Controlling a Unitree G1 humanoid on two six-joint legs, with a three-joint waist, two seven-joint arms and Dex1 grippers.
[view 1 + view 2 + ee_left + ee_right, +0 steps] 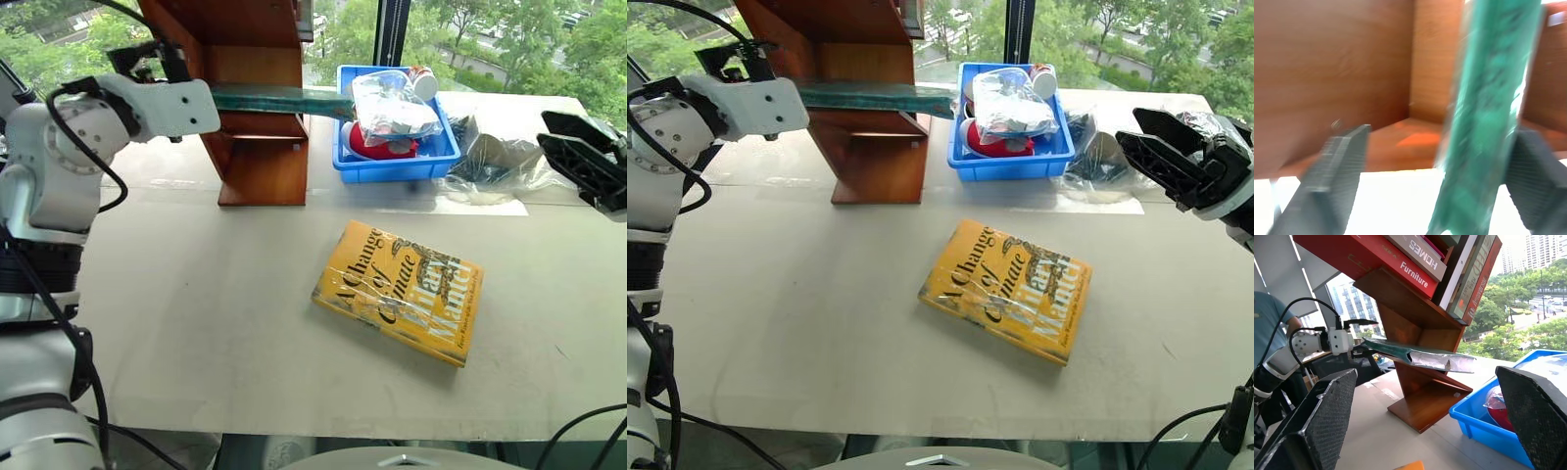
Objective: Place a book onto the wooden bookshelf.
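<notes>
On the wooden bookshelf point(257, 117), the book point(284, 100) lies flat, overhanging toward the blue bin point(392, 162). The left hand point(1435, 191) straddles its other edge, fingers spread. The right hand point(1161, 147) hangs open, empty.

One teal-green book point(877, 96) lies on the one wooden bookshelf point(872, 147). One yellow book point(1007, 289) lies mid-counter. One blue bin point(1011, 162) stands toward the far edge. At least four more books point(1415, 254) fill the bookshelf's upper compartment.
</notes>
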